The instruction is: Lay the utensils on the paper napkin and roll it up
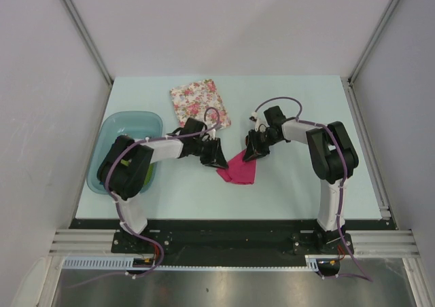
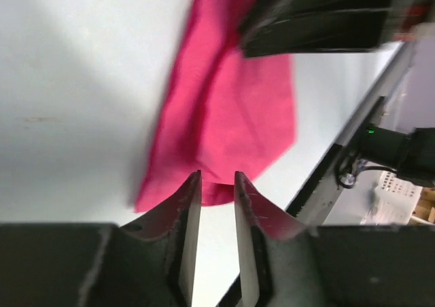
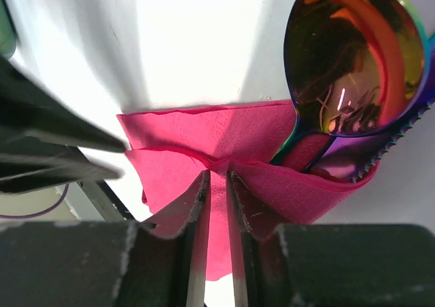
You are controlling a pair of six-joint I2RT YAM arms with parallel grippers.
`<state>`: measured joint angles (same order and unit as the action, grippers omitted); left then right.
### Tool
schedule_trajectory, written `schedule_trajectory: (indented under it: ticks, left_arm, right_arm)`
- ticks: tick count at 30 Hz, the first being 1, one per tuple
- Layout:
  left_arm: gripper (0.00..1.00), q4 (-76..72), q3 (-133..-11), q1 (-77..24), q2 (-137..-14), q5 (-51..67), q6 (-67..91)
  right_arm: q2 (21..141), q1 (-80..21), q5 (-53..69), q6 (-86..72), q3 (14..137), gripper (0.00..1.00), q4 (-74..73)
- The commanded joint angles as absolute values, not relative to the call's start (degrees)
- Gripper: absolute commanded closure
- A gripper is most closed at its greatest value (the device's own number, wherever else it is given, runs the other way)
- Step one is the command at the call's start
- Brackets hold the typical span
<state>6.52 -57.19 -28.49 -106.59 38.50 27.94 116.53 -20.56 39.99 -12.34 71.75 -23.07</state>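
Right jaws: nearly closed, pinching a fold of the napkin (image 3: pixel 204 127) between the fingertips (image 3: pixel 202 188); the paper's creases run together at the pinch.
Left jaws: a narrow gap with the bench (image 2: pixel 68 83) showing through it. The napkin's near edge lies right at the tips, but nothing is seen clamped.
Napkin position: mid-bench, between the two arms, with the left jaws at its left edge and the right jaws over its far corner.
Napkin look: plain magenta-pink, folded over in layers and rumpled rather than flat.
Spoon (image 3: pixel 357 56): its bowl sticks out of the fold just right of the right jaws. It is mirror-bright red-orange with a purple-blue rim, and the handle is hidden in the paper.
Second utensil (image 3: pixel 391 147): only a toothed edge shows beside the bowl.
Floral napkin (image 1: pixel 199 103): flat, farther back, apart from the pink one.
Tub (image 1: pixel 132 125): teal, at the bench's left side.
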Motion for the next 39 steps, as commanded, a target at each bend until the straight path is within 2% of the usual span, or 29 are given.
schedule_trajectory:
  ticks: [1,5,13,17,25,32,39]
  left_arm:
    - [0.67,-2.4,-56.2,-28.4,-98.1,43.6,25.8]
    - [0.68,-4.9,-56.7,-32.1,-98.3,44.4,27.0]
    - [0.8,-16.2,-56.8,-35.8,-107.3,44.7,36.6]
    - [0.83,-17.1,-57.8,-36.1,-111.0,44.5,37.4]
    - [1.0,-12.8,-57.7,-36.0,-118.2,40.7,37.2]
    - [1.0,-9.7,-58.2,-35.9,-120.2,38.3,37.4]
    - [1.0,-9.0,-59.1,-35.9,-120.2,38.1,36.7]
  right_arm:
    - [118.3,-21.4,36.4,-9.7,68.6,0.79,-22.9]
    - [118.2,-21.1,36.7,-9.3,68.2,0.8,-22.9]
    - [118.3,-20.0,37.5,-9.7,68.7,0.81,-22.7]
    - [118.2,-19.9,38.0,-9.5,68.7,0.81,-22.7]
    - [115.5,-19.2,41.6,-11.6,69.3,0.79,-22.2]
    - [108.2,-17.8,43.0,-13.4,70.8,0.76,-24.0]
    - [104.7,-19.2,36.6,-11.6,70.4,0.76,-25.4]
